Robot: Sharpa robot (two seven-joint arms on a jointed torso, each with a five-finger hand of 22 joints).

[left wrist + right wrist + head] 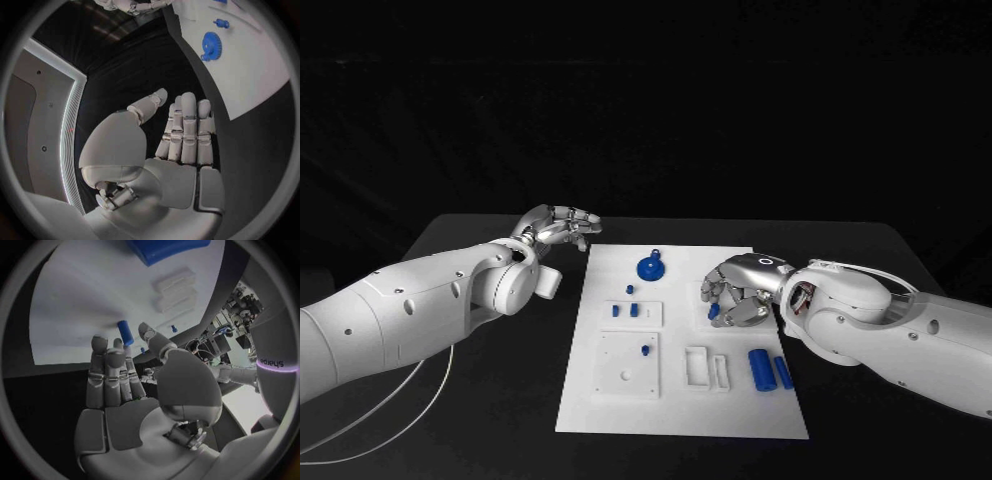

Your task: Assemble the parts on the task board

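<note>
Matte black table (473, 400) carries a flat white rectangular task board (682, 420), smooth, lying lengthwise toward the far edge; round blue gear-like part (651, 268) with a small loop lies near the board's far edge, toothed rim clear in the left wrist view (211, 46); small blue peg (630, 289) just behind a white oblong block with two more blue bits (630, 311) on it; larger white square plate (630, 364) nearer the board's near-left corner holds a tiny blue pin (645, 350); white slotted bracket (707, 367) beside it; two blue cylinders (770, 370) lie side by side at the board's right edge. Left hand (560, 226) hovers off the board's far-left corner over bare table, fingers straight and together, grasping nothing (184, 132). Right hand (740, 288) sits over the board's right-middle edge, silver fingers bent down; a short blue cylindrical part (125, 332) sits at the fingertips, can't tell if pinched. Dark lettering "sharpa" readable on the white arm in the right wrist view.
</note>
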